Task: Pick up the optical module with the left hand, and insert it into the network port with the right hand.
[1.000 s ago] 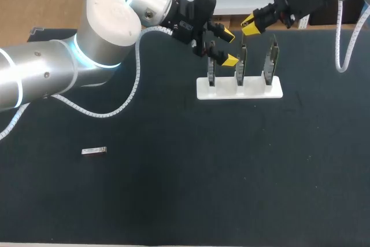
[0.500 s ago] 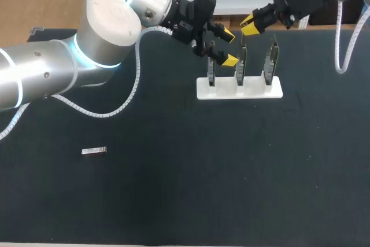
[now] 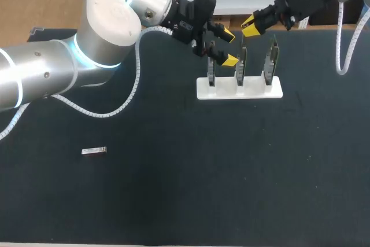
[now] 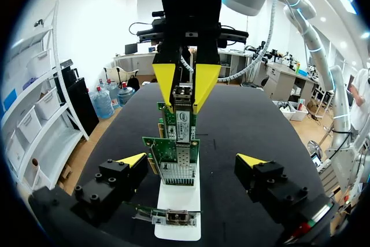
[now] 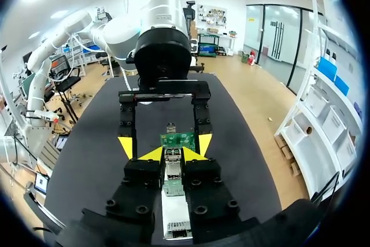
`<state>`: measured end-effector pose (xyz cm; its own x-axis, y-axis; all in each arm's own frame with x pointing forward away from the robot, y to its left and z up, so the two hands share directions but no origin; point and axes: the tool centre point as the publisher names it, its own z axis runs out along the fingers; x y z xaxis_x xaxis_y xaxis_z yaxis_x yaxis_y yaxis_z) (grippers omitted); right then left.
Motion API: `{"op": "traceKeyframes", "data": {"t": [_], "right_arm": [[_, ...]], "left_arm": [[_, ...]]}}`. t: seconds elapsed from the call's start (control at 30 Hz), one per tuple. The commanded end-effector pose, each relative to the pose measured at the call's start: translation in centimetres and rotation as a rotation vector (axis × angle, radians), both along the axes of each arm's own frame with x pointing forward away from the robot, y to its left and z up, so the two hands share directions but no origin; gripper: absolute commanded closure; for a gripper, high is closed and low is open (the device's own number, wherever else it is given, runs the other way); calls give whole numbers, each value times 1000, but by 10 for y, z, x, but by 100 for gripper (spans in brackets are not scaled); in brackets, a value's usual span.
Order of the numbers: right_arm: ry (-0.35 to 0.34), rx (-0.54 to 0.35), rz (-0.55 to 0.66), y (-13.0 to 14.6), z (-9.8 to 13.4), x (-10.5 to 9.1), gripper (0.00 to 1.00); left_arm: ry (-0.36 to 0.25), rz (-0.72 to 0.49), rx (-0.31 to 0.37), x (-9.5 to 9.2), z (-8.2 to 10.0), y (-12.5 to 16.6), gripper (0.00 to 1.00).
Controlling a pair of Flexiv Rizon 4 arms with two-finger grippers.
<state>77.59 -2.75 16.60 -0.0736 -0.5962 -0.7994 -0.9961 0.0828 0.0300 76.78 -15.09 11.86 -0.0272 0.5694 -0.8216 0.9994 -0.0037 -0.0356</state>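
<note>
One module [image 3: 94,151] lies flat on the dark table [image 3: 173,195], toward its left side and well apart from both grippers. It is too small in the head view to make out any detail, and neither wrist view takes it in. Far across the table a white stand [image 3: 239,89] holds the cards [image 3: 241,63] upright in a row. The left gripper [image 3: 228,47] hangs over the row's left end with its fingers [image 4: 134,159] spread wide and gripping nothing. In its wrist view the cards overlap one behind another, so their edges are hard to separate. The right gripper [image 3: 252,26] sits over the row's far side, facing the left one. It is clamped on another module, though this is hard to see (the head view shows little more than one yellow tip, and its own wrist view is crowded with the cards' metal ports). The left arm [image 3: 69,67] is cut off at the view's edge, and a white coiled cable [image 3: 137,79] trails along it. Counted: two modules, one stand, three cards, two grippers.
</note>
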Motion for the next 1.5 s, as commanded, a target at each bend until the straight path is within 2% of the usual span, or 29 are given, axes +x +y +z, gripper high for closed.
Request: {"op": "traceKeyframes", "data": {"t": [0.03,0.73,1.5], "right_arm": [[0,-3,-6,0,-3,0,100],[-26,7,-9,1,3,2,100],[-18,-12,-5,1,-2,1,100]], "left_arm": [[2,0,4,1,0,-1,0],[2,0,4,1,0,-1,0],[2,0,4,1,0,-1,0]]}}
